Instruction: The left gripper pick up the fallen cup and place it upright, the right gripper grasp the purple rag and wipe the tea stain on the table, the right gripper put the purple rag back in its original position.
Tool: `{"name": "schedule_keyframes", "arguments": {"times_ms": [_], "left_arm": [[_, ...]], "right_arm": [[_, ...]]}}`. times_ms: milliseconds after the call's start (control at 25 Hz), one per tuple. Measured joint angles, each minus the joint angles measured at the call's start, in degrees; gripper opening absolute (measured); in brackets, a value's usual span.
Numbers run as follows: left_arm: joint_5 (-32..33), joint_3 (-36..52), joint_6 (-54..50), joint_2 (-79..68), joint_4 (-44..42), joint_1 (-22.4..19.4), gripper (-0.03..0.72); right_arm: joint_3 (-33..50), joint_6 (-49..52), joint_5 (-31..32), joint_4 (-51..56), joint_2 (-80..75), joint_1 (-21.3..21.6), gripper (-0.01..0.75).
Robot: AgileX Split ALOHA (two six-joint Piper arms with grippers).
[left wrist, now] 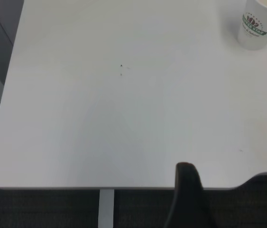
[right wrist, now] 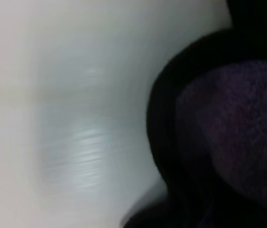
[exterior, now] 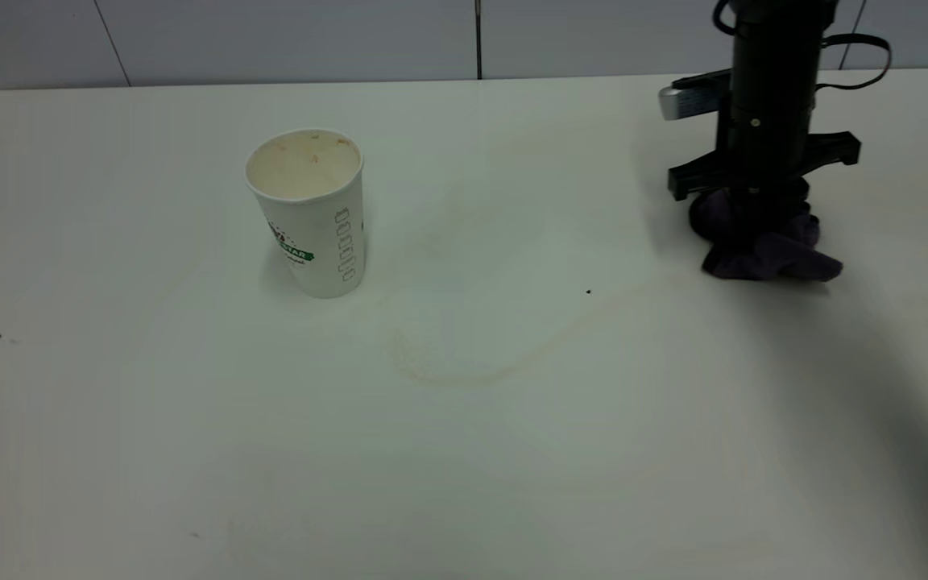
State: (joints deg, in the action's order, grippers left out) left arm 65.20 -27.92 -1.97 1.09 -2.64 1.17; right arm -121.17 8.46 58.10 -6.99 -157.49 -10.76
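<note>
Looking down from the exterior camera, I see the cup (exterior: pixel 308 211) standing upright on the table (exterior: pixel 464 451), left of centre, its open mouth showing a tan-tinged inside and its green logo facing the front left. From my left wrist camera the same cup (left wrist: pixel 258 24) sits at a far corner of the picture, well apart from the left gripper (left wrist: pixel 188 197), of which I get only one dark finger over the near table edge (left wrist: pixel 76 183); I cannot tell from that whether its fingers are spread or closed.

On the right side, the right gripper (exterior: pixel 756 216) points straight down at the table near the back edge, with its grey-silver block (exterior: pixel 677 101) and thin black cable loop (exterior: pixel 859 60) visible higher up the arm. Its tip is buried in the purple rag (exterior: pixel 766 246), which lies bunched on the tabletop directly beneath it and spills out toward the front. My right wrist camera shows the fluffy purple cloth (right wrist: pixel 240 137) right up against the dark fingers, so I read them as clenched on the rag.

Between cup and rag, only a faint tan curved smear (exterior: pixel 464 366) marks the white surface, and a tiny black speck (exterior: pixel 589 292) sits near it.
</note>
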Motion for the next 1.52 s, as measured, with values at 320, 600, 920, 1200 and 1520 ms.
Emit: {"name": "schedule_keyframes", "arguments": {"times_ms": [320, 600, 920, 1200, 1520], "left_arm": [[0.00, 0.00, 0.00, 0.00, 0.00, 0.00, 0.542], [0.00, 0.00, 0.00, 0.00, 0.00, 0.00, 0.542], [0.00, 0.00, 0.00, 0.00, 0.00, 0.00, 0.542], [0.00, 0.00, 0.00, 0.00, 0.00, 0.00, 0.542], [0.00, 0.00, 0.00, 0.00, 0.00, 0.00, 0.542]], "right_arm": [[0.38, -0.72, -0.16, -1.45, 1.16, 3.87, 0.204], [0.64, -7.70, 7.85, -2.48, 10.65, 4.14, 0.683], [2.57, -11.38, 11.25, 4.03, 25.50, 4.14, 0.726], [23.54, -13.18, 11.80, 7.86, 49.31, 3.91, 0.726], [50.82, -13.24, 12.13, 6.99, 78.83, 3.91, 0.716]]}}
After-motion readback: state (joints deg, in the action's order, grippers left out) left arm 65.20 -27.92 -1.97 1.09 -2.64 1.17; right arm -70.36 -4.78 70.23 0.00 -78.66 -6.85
